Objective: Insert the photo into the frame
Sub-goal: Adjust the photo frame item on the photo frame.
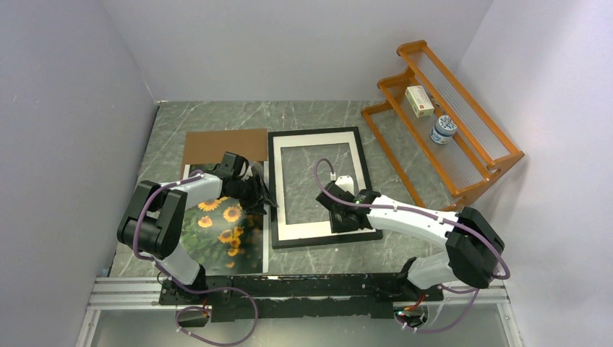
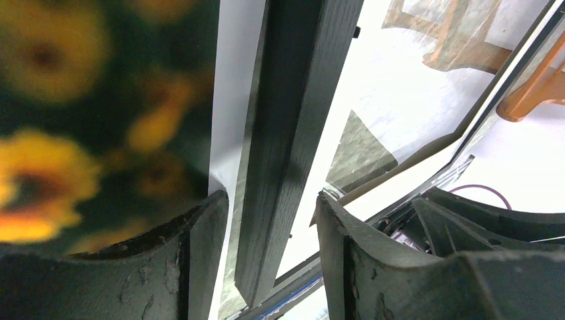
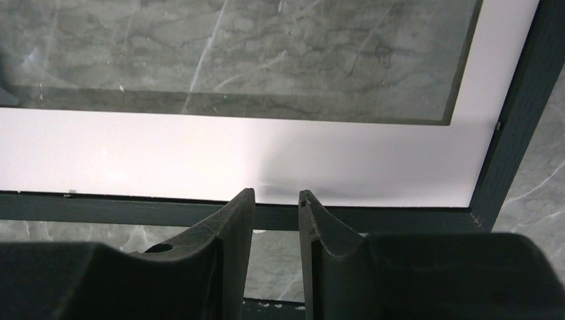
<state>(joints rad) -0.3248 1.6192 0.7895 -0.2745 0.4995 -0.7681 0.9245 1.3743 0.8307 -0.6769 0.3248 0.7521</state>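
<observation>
Two grippers: both sit low at the frame (image 1: 314,131), the left at its left rail, the right at its near rail.
Left gripper (image 2: 272,200): jaws about half spread astride the black left rail, with a sliver of gap showing on each side, so not clamped as far as I can tell.
Right gripper (image 3: 274,197): jaws only narrowly parted, nothing between them, poised over the near rail and white mat (image 1: 303,231).
Photo (image 1: 224,246): flat at the near-left of the tabletop (image 1: 325,112), just beside the frame, partly under the left arm.
Key relation: the photo lies directly left of the left gripper. Its long axis runs near-to-far, parallel to the frame's. The left arm is clearly nearer.
Frame: flat at mid-tabletop, marble showing through the pane.
Backing board (image 1: 220,144): off the frame, toward the far-left corner, beyond the photo.
Surface: smooth grey marble, likely hard to lift a flat print from.
Room: white walls close on three sides. Orange rack (image 1: 413,49) fills the far-right corner.
</observation>
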